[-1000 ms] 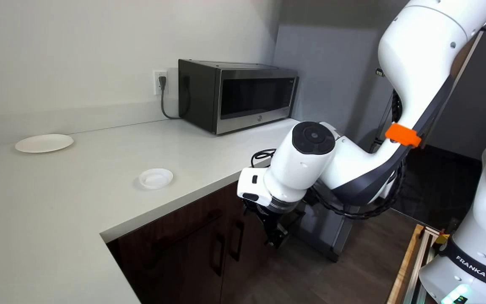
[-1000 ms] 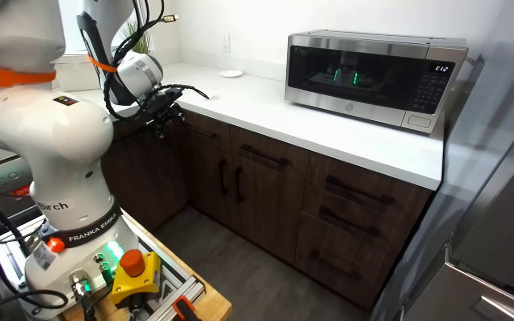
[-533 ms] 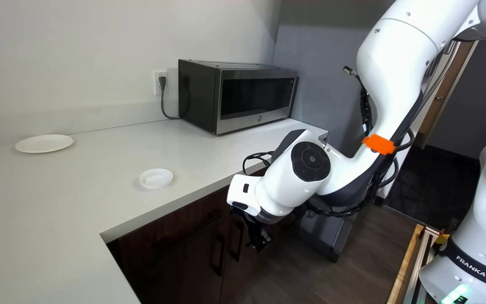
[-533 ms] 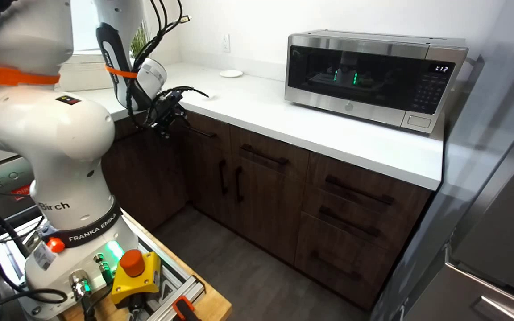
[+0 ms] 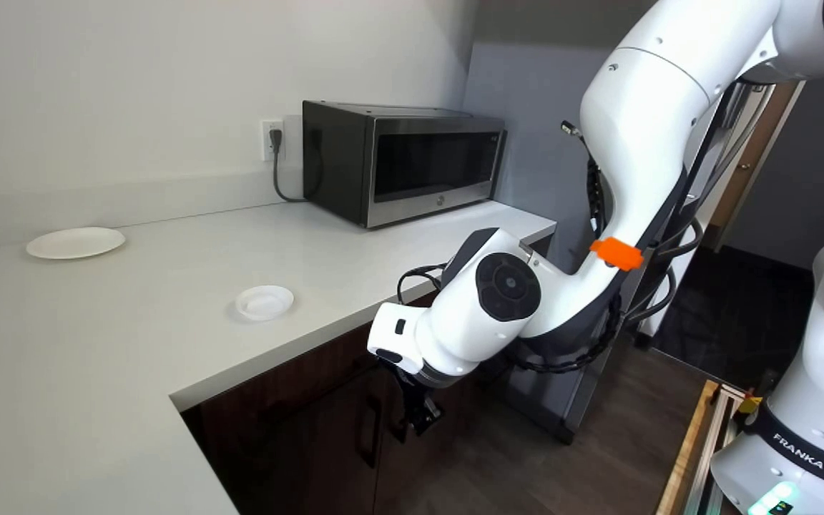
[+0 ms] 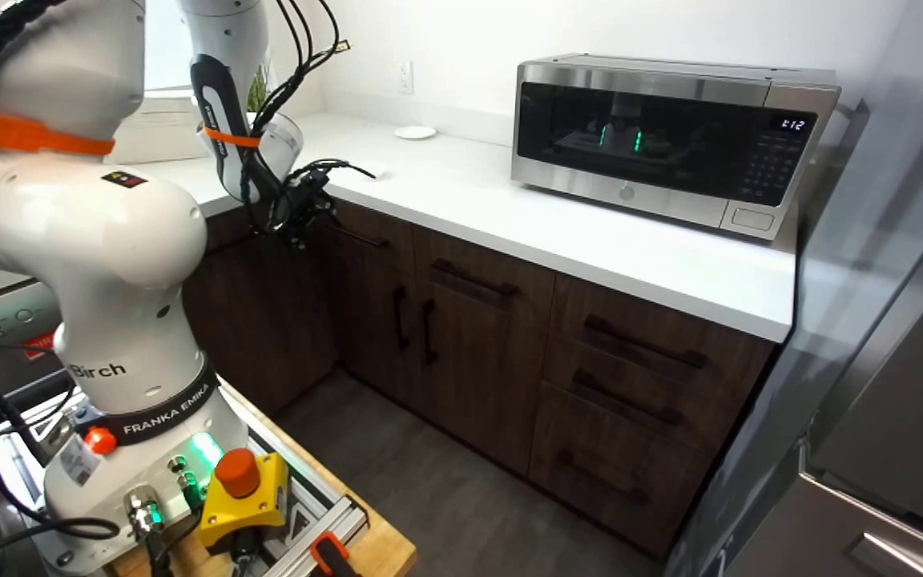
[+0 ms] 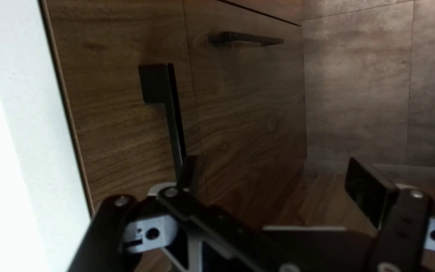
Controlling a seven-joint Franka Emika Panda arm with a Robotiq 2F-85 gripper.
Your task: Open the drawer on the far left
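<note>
The far-left drawer has a dark brown wood front, seen in both exterior views, and is shut; its pale interior is hidden. Its dark bar handle also shows in the wrist view, on the brown front beside the counter edge. My gripper is open, with nothing between its fingers. In the wrist view its left finger overlaps the lower end of the handle; I cannot tell whether they touch. In both exterior views the gripper hangs below counter height, in front of the cabinets near the corner.
The white countertop overhangs the drawer and carries a small white dish, a white plate and a microwave. Cabinet doors below have bar handles. Other drawers lie to the right. A side cabinet panel closes the corner.
My arm and gripper have moved leftward and slightly down in an exterior view, closer to the far-left drawer and the corner. The gripper stays empty. The drawer has not moved.
</note>
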